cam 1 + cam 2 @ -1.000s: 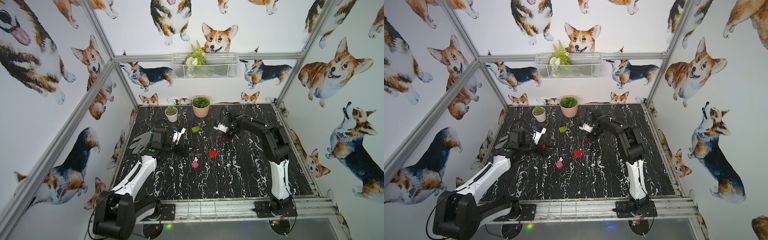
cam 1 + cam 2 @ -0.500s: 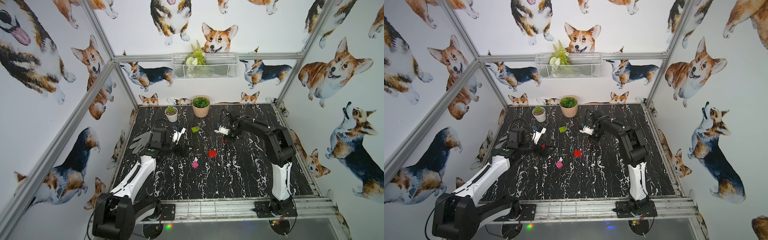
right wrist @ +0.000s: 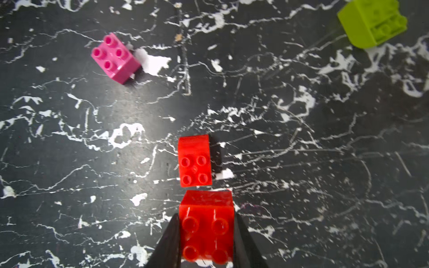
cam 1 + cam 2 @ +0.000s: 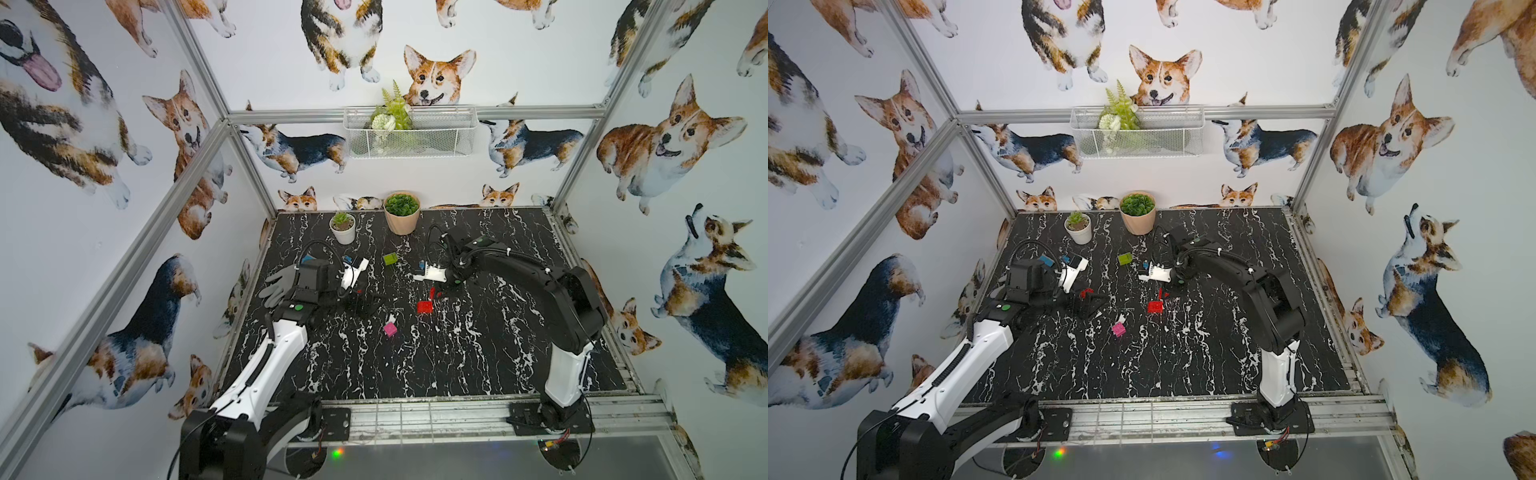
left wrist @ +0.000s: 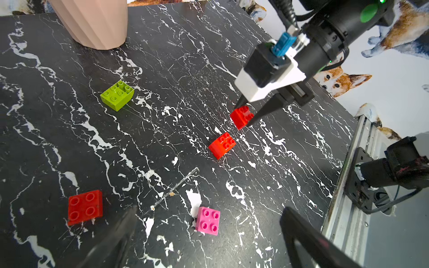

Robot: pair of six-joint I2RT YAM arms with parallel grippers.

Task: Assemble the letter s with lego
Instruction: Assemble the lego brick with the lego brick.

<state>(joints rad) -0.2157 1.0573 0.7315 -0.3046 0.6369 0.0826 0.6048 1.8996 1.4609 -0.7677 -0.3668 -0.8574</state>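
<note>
My right gripper (image 3: 206, 234) is shut on a red lego brick (image 3: 206, 222), studs facing the camera, just above the table. A second red brick (image 3: 194, 162) lies on the marble right ahead of it, a small gap apart. In both top views the held brick (image 4: 433, 293) hangs just behind the lying one (image 4: 424, 307). The pink brick (image 5: 207, 220) lies beyond my open left gripper (image 5: 209, 234), in line with the gap between its fingers and untouched. A third red brick (image 5: 85, 206) lies flat beside one finger. The lime green brick (image 5: 117, 94) lies alone farther back. No letter s is joined.
A tan ribbed pot (image 4: 401, 220) and a small white pot (image 4: 343, 232) stand at the back of the black marble table (image 4: 478, 353). A grey glove (image 4: 280, 282) lies by the left arm. A wire basket (image 4: 409, 133) hangs on the back wall.
My right gripper has carried its red brick forward, down toward the red brick lying on the table. The left arm has shifted back a little, still open.
</note>
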